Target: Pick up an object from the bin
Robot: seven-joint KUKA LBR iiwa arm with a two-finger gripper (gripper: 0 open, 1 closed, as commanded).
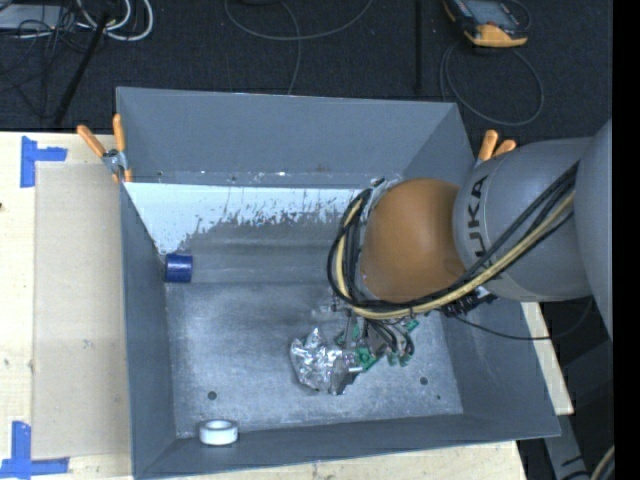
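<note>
A crumpled ball of silver foil (312, 360) lies on the bin floor, right of centre and toward the front. My gripper (348, 364) is low in the bin, right against the foil's right side, and its dark body overlaps the foil's edge. Whether the foil is held is hidden under the wrist. A small blue cylinder (178, 267) lies at the left wall where the back slope meets the floor. A white ring, like a small tape roll (218, 432), lies flat at the front wall, left of centre.
The arm reaches in from the right, and its orange cover and cables hang over the right half of the bin. The sloped back wall rises behind the floor.
</note>
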